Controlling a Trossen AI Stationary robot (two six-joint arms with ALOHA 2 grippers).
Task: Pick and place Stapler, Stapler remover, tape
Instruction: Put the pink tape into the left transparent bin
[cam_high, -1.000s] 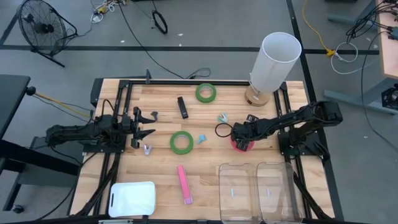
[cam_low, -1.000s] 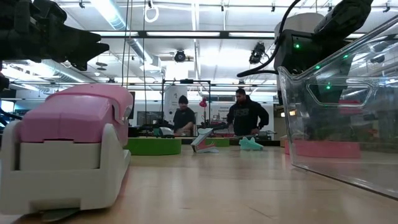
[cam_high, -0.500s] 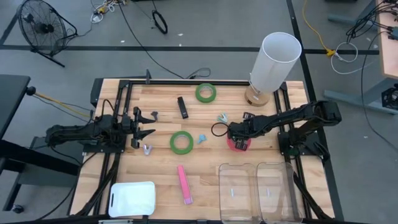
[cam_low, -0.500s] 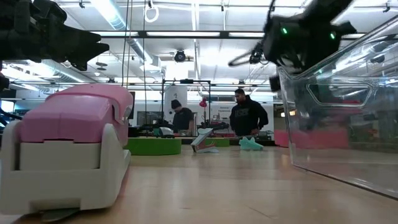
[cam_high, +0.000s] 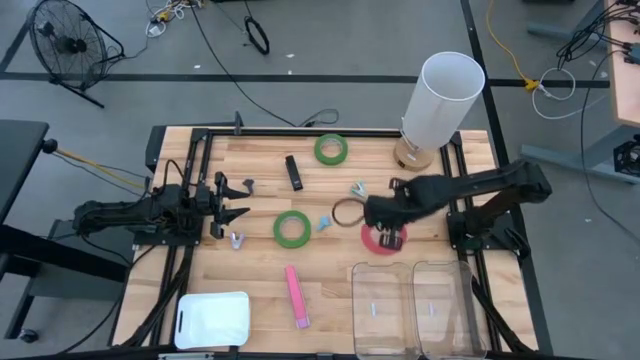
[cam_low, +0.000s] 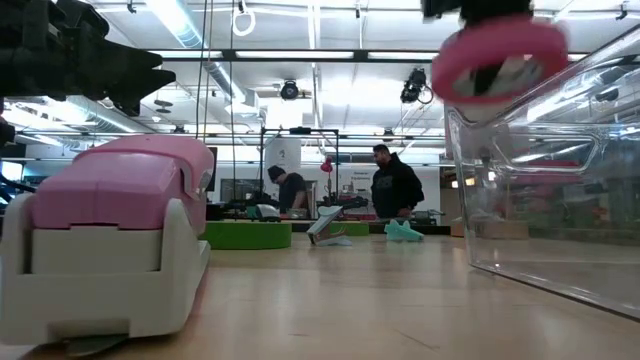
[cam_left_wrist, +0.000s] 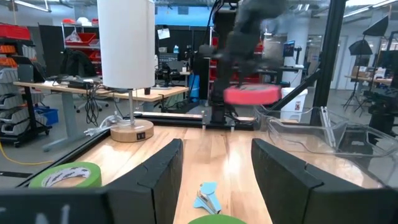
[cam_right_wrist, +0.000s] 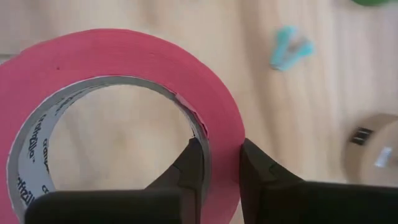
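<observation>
The right wrist view shows the right gripper clamped on the wall of the red-pink tape roll, one finger inside the ring and one outside. In the high view this roll is under the right gripper, near the clear bins; in the low view it hangs above the table. Two green tape rolls lie on the table. The left gripper waits at the left side, fingers apart and empty.
</observation>
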